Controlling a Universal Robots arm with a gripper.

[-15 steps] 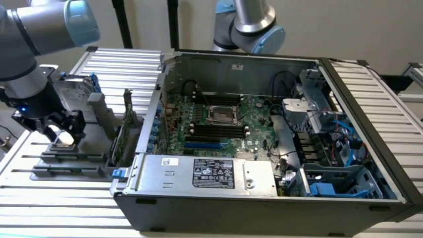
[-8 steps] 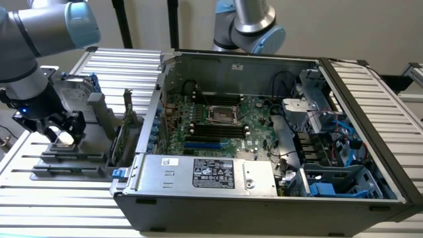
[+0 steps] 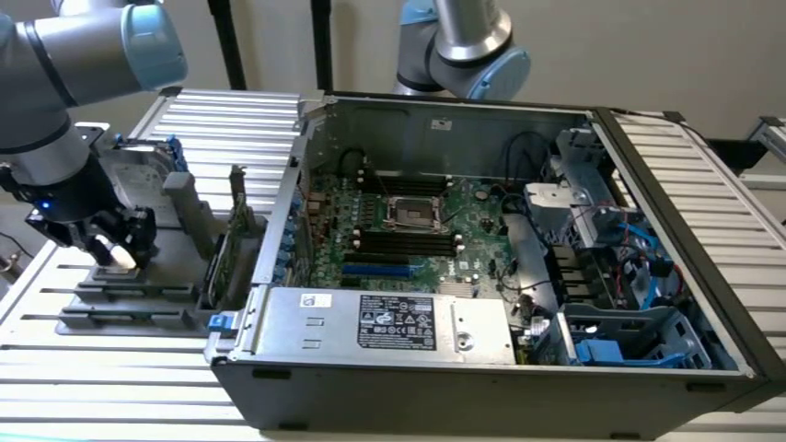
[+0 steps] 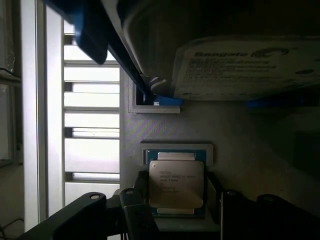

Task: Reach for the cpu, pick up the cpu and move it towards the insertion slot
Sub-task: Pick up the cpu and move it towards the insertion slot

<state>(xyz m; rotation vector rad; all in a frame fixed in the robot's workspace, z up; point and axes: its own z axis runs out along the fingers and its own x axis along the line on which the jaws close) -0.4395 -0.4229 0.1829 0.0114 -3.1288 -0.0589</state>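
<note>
The cpu (image 4: pixel 176 184), a small flat square chip with a silvery top, lies in a grey holder (image 4: pixel 150 130). My gripper (image 4: pixel 176 200) is low over it, closed on the chip, with one dark finger (image 4: pixel 134 202) against each side of it. In the exterior view the gripper (image 3: pixel 114 249) is at the left, down on the grey fixture (image 3: pixel 135 295) outside the computer. The insertion slot (image 3: pixel 411 212), a square socket with a shiny frame, sits on the green board inside the open case, well to the exterior view's right of the gripper.
A big silver hard drive (image 4: pixel 240 65) with blue brackets stands close beside the cpu's holder. The open computer case (image 3: pixel 491 382) has a tall wall between fixture and board. Black memory slots (image 3: pixel 406 244) flank the socket. A second arm (image 3: pixel 461 46) stands behind the case.
</note>
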